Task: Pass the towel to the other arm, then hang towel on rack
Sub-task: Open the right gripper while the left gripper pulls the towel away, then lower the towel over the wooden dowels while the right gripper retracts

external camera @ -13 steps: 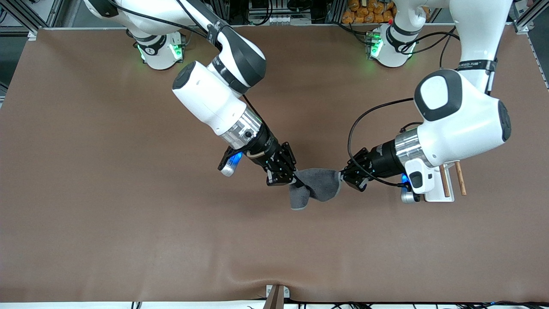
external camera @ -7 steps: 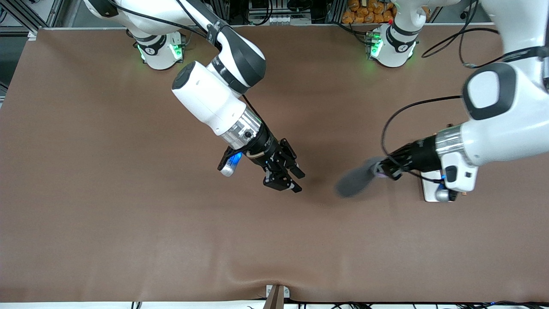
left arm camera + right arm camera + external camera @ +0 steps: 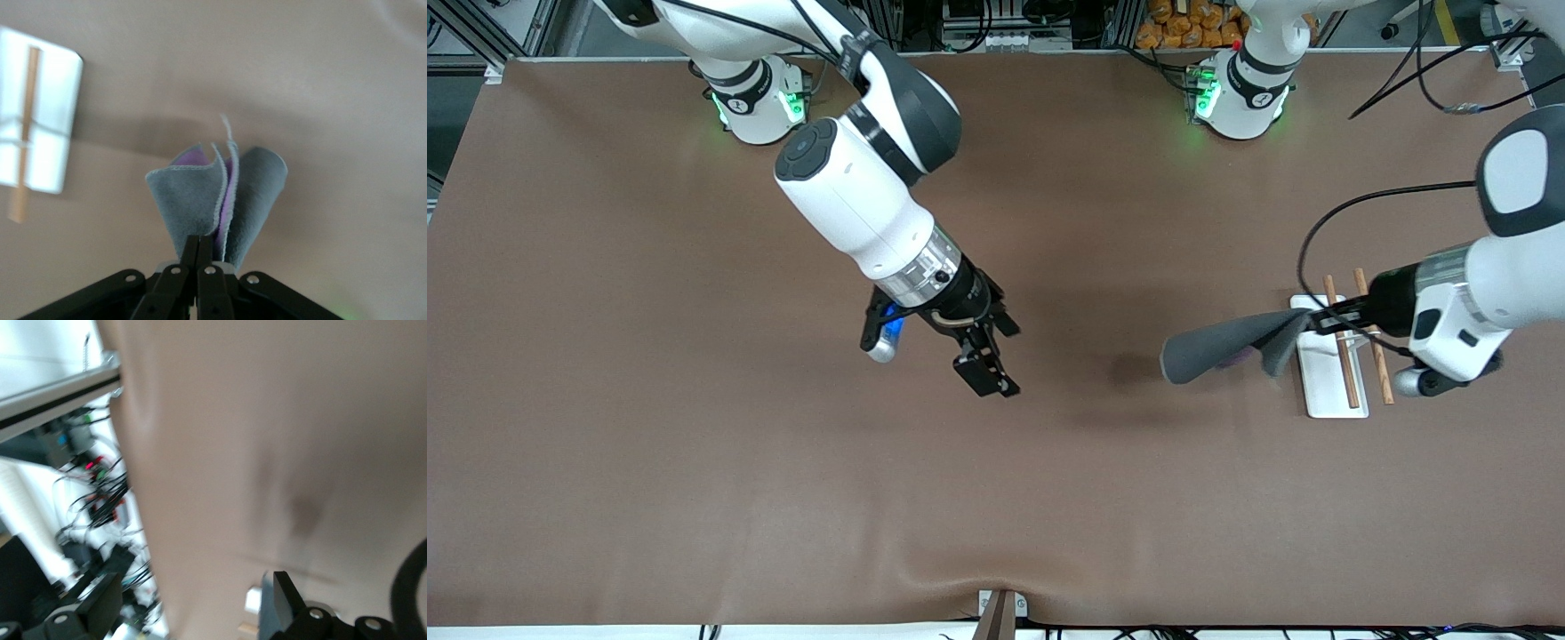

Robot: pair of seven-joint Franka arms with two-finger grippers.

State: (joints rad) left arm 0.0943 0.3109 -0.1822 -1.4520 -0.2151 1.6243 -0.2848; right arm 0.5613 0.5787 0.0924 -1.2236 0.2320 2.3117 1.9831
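The towel (image 3: 1214, 348) is a dark grey cloth with a purple inner face. It hangs folded in the air from my left gripper (image 3: 1307, 324), which is shut on one end of it. That gripper is over the rack (image 3: 1325, 396), a white base plate with two thin wooden rods (image 3: 1343, 351). The towel reaches from the rack's edge toward the table's middle. In the left wrist view the towel (image 3: 200, 193) fans out from the shut gripper (image 3: 200, 245), and the rack (image 3: 57, 100) lies beside it. My right gripper (image 3: 996, 356) is open and empty over the table's middle.
The brown table mat (image 3: 694, 444) covers the whole table. A small bracket (image 3: 1000, 609) sticks up at the front edge. A black cable (image 3: 1325, 231) loops from the left arm over the table near the rack.
The right gripper let go of the towel and drew back a little toward its base. The left gripper carried the towel from the table's middle to over the rack.
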